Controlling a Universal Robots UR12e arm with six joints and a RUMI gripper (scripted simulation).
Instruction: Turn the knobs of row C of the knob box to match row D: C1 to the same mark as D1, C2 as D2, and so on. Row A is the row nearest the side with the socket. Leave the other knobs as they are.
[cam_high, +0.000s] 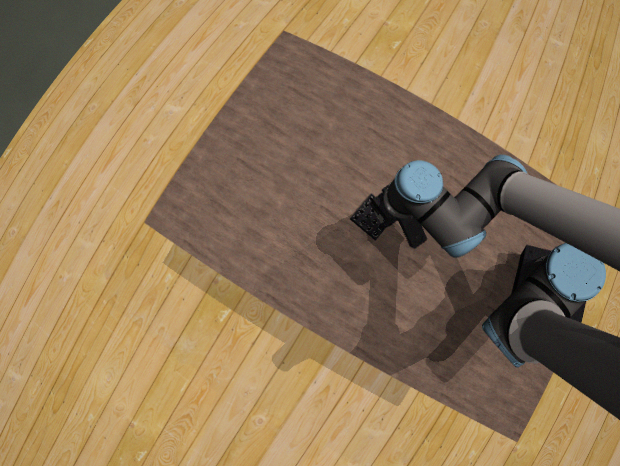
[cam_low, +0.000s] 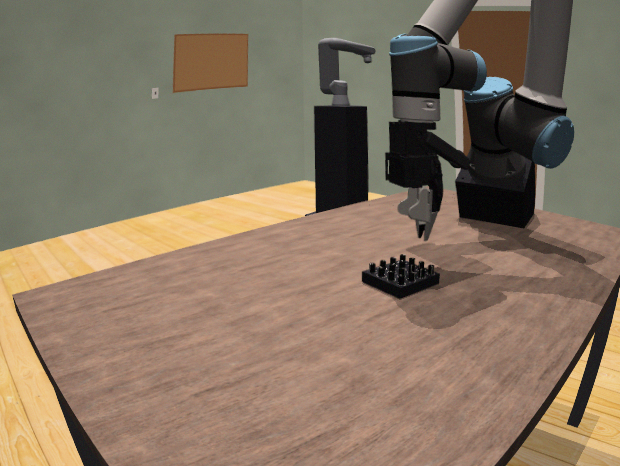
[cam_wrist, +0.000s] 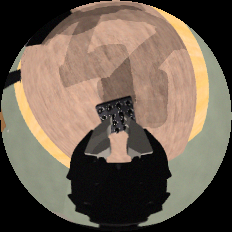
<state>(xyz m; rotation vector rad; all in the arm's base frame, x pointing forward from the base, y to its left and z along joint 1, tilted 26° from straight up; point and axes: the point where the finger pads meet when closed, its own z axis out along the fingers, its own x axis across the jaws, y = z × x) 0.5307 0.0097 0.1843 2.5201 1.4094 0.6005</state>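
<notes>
The black knob box (cam_high: 367, 218) (cam_low: 382, 285) (cam_wrist: 114, 106) lies flat on the brown table, its several black knobs pointing up. The knob marks and the socket are too small to make out, so I cannot tell the rows apart. My gripper (cam_low: 424, 235) (cam_wrist: 118, 115) points down and hangs above the table, clear of the box. In the exterior view it is above and just behind the box's right part. Its fingertips stand a narrow gap apart with nothing between them. The arm hides the fingertips in the top view, and the fingers cover the box's near part in the wrist view.
The brown table (cam_high: 260, 150) (cam_low: 225, 340) carries the box and my arm's black base (cam_low: 493, 201). The arm's shadows fall beside the box. Behind the table, a small grey arm (cam_low: 329, 67) stands on a black pedestal (cam_low: 340, 155).
</notes>
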